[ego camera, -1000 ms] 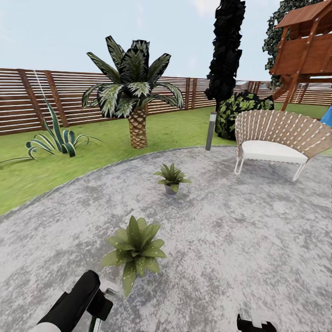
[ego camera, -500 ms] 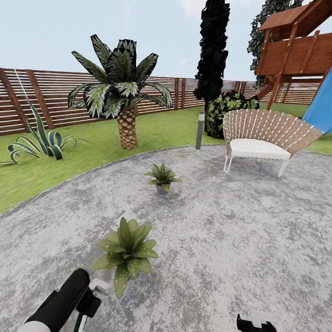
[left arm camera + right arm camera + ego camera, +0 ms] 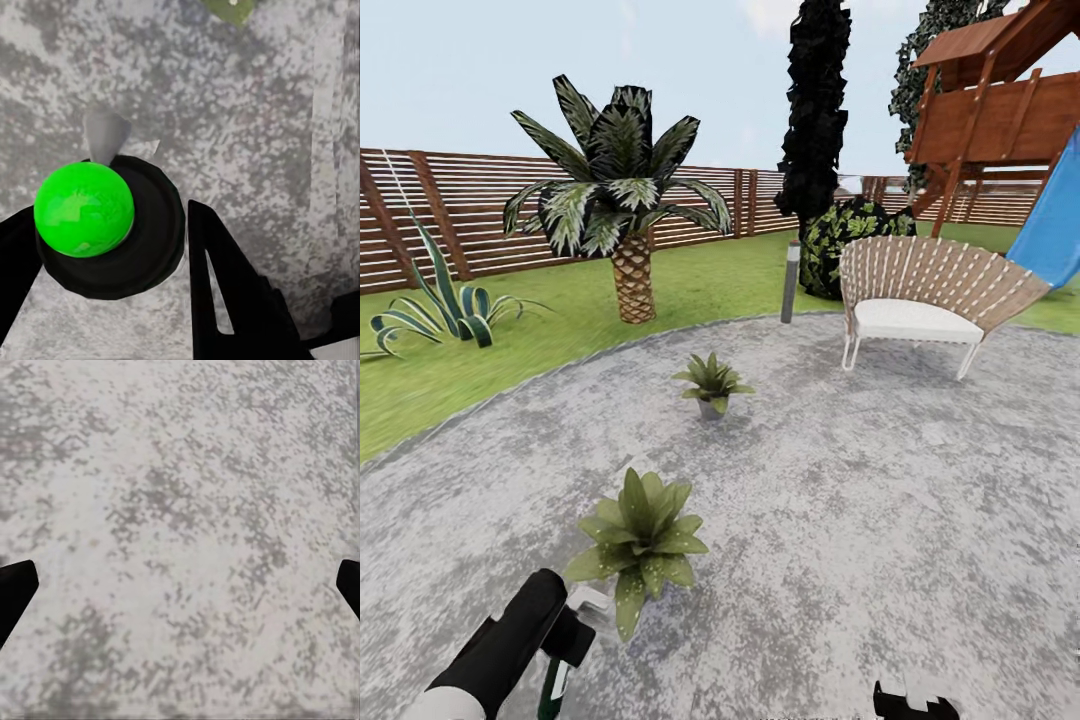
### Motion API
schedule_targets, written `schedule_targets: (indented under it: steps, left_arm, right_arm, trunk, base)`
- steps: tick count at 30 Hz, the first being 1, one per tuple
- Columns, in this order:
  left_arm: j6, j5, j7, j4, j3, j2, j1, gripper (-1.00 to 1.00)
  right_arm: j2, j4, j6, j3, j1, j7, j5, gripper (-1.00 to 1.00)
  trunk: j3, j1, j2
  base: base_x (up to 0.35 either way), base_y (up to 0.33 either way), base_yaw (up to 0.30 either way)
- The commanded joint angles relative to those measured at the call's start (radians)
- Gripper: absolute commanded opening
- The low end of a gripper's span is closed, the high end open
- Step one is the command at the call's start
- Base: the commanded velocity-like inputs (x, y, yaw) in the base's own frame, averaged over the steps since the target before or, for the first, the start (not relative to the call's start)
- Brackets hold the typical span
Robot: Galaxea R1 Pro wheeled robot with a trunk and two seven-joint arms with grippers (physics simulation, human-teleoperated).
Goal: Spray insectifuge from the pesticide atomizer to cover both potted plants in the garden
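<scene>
Near potted plant (image 3: 641, 540): speckled rosette hiding its pot, on the grey patio (image 3: 860, 500), just beside the left gripper (image 3: 565, 650).
Far potted plant (image 3: 710, 383): rosette in a small grey pot, further out on the patio.
Pesticide atomizer (image 3: 105, 225): clamped between the left fingers (image 3: 225, 292), nozzle toward the near plant.
Right gripper (image 3: 180, 585): fingers spread wide over bare paving.
</scene>
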Motion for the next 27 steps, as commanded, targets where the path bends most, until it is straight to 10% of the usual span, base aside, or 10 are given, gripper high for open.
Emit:
schedule_targets:
  steps: [1, 27]
  left_arm:
    - [0.000, -0.013, -0.009, -0.005, -0.003, 0.001, 0.000, -1.00]
    - [-0.068, -0.016, -0.009, -0.029, 0.081, 0.002, 0.009, -1.00]
  right_arm:
    - [0.000, 0.001, -0.003, -0.008, -0.001, -0.003, 0.010, 1.00]
    - [0.002, 0.002, -0.003, -0.008, -0.001, -0.003, 0.009, 1.00]
  trunk:
    - [-0.001, 0.000, 0.000]
    - [0.014, 0.000, 0.000]
  base:
    - [0.000, 0.298, -0.272]
    - [-0.007, 0.248, -0.158]
